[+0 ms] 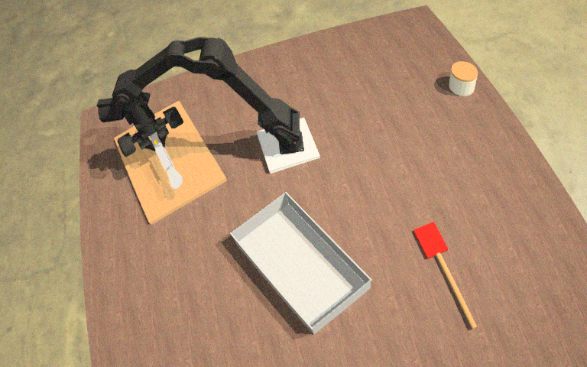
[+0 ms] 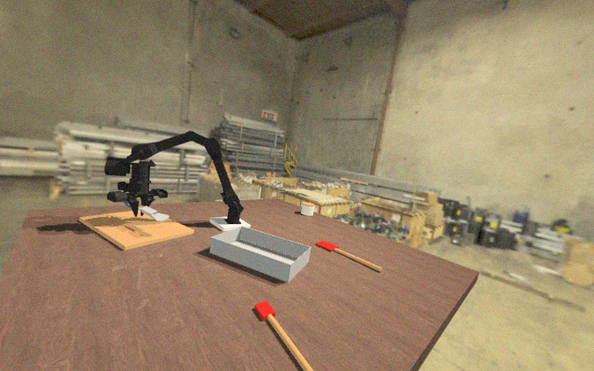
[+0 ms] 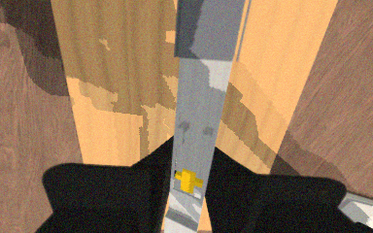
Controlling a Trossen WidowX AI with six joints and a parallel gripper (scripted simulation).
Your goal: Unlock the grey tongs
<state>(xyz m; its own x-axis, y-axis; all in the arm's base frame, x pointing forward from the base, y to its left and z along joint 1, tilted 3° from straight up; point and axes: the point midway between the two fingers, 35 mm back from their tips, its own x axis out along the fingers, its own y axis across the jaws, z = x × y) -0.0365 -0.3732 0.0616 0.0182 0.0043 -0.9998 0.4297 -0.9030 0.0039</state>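
The black arm [image 1: 242,82] is arching from its white base plate [image 1: 289,155] out over the wooden board [image 1: 173,173], its gripper [image 2: 139,209] pointing down and clamping the grey tongs [image 1: 167,164] near their hinge. The tongs are hanging just above the board, tips angled outward. The roasting tin [image 1: 298,259] is sitting near the middle of the brown bench [image 1: 389,173], with a red spatula [image 1: 441,264] and a lidded jar [image 1: 463,77] well apart. Concrete walls and stacked pallets are standing behind.
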